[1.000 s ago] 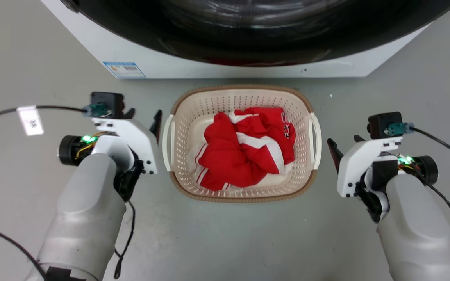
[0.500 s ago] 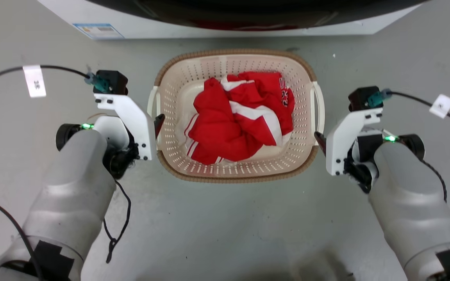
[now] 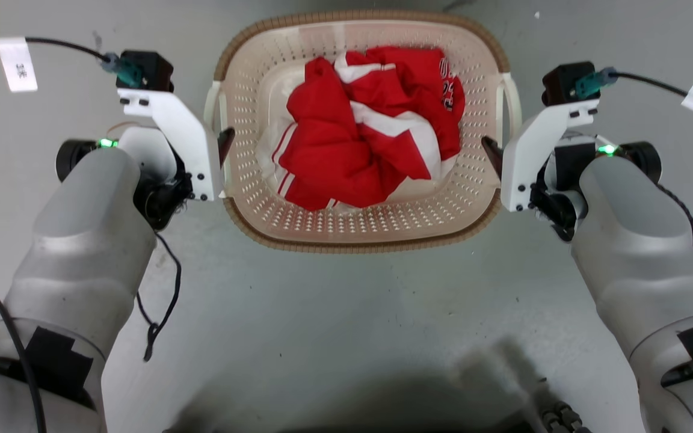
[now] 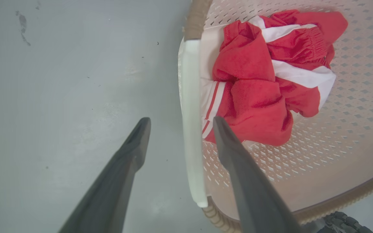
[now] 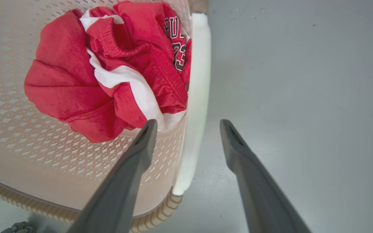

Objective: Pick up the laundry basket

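left gripper [image 4: 180, 120] is open, its fingers straddling the left handle [image 4: 191, 129] of the basket [image 4: 361, 81], one over the floor [image 4: 60, 81] and one over the inside, clamping nothing. right gripper [image 5: 188, 123] is just as wide across the right handle [image 5: 197, 97]. i can't tell if any finger touches plastic. the basket sits on the floor between my arms: cream perforated walls, brown woven-look rim, white handles on its left and right sides, red-and-white clothes [image 3: 358, 144] bunched inside. each outer finger hangs over grey floor beside its handle. in the head view the far rim lies close to the top edge.
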